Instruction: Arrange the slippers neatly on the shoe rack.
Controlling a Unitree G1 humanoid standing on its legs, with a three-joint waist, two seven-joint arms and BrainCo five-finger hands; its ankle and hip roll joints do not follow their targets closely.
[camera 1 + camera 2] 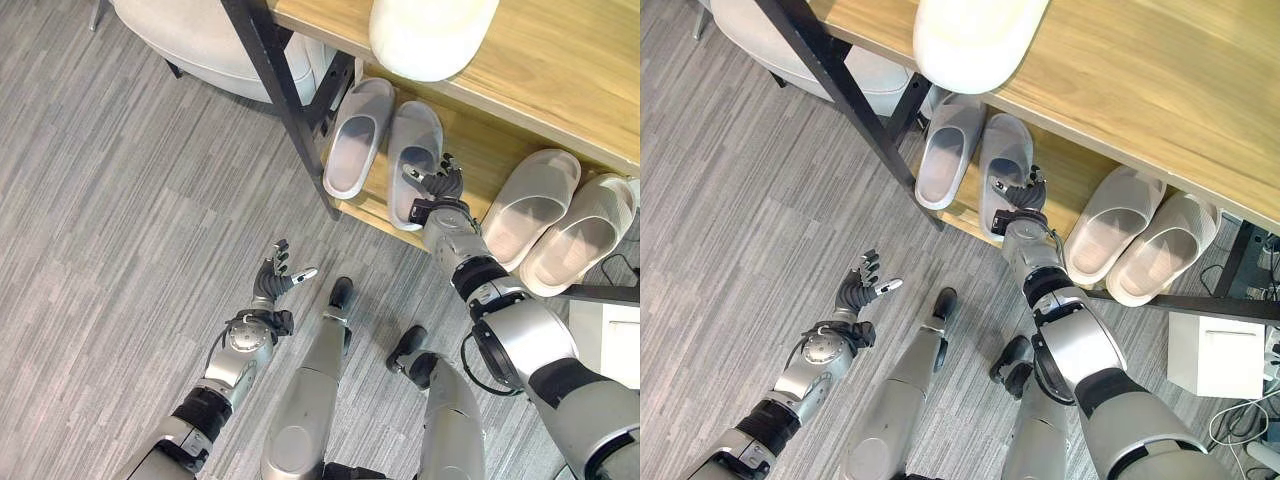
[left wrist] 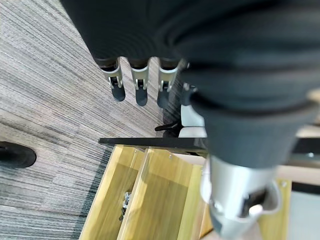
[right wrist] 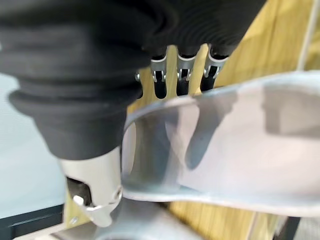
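Right hand (image 1: 437, 190) sits at the heel end of a pale grey foam slipper (image 1: 413, 160) in the centre of the left eye view, and its own wrist view shows the fingers (image 3: 183, 82) hanging over the slipper's strap with the thumb beneath, but the hand is open, not pinched on that strap. This slipper lies on the lower light-wood shelf of the black-framed shoe rack (image 1: 375, 212), heel at the shelf's front edge, just beside a matching pale grey slipper (image 1: 360, 135) to its left in the frame. A second pair of cream foam slippers (image 1: 556, 220) lies on the same shelf towards the right of the frame, well apart from the first two, with toes angled to the upper right. Above them runs the rack's upper wooden surface (image 1: 560, 70).

Left hand (image 1: 275, 280) hangs over the grey wood-grain floor (image 1: 120, 200) at lower centre-left, fingers loosely spread and holding nothing.

By my reading, the step in hand is placing or squaring up the slipper against its partner. Next comes lining it up parallel with its partner, heels level, then drawing the open hand back without dragging the slipper askew.
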